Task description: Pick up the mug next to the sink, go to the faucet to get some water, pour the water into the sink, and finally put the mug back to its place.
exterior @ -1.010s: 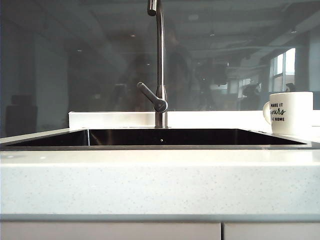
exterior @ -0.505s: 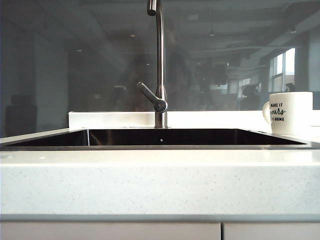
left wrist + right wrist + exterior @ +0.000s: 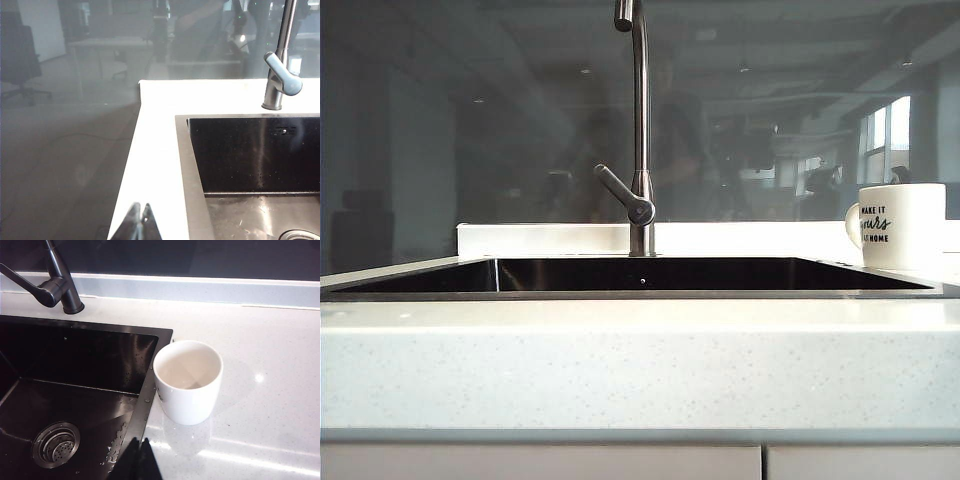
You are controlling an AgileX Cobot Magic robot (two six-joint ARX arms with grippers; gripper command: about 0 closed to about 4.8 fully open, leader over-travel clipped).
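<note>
A kitchen counter seen from its front edge: the pale speckled countertop (image 3: pixel 640 365) runs the full width, and the black sink (image 3: pixel 650 273) sits sunk in its middle under a thin steel rim. On the left, the left gripper (image 3: pixel 140 223) hangs over the counter's outer corner, beside the sink's left rim, its two fingers nearly closed. It does not show in the exterior view.

At centre the brushed-steel faucet (image 3: pixel 640 130) rises tall and slim from the ledge behind the basin, its top curving out of the picture, its lever handle (image 3: pixel 620 192) angled up to the left from low on the tube. No stream falls from it. Droplets lie on the basin floor near the round drain strainer (image 3: pixel 56 444), as the right wrist view shows.

On the right, the white mug (image 3: pixel 898 226) stands upright on the counter just beside the sink's right rim, black lettering facing the room and its loop handle turned toward the faucet. From above, the mug (image 3: pixel 189 381) looks empty. The right gripper (image 3: pixel 139 456) hovers above the sink's edge near the mug, apart from it, fingers closed tight and holding nothing. Dark glass behind the counter reflects an office interior.
</note>
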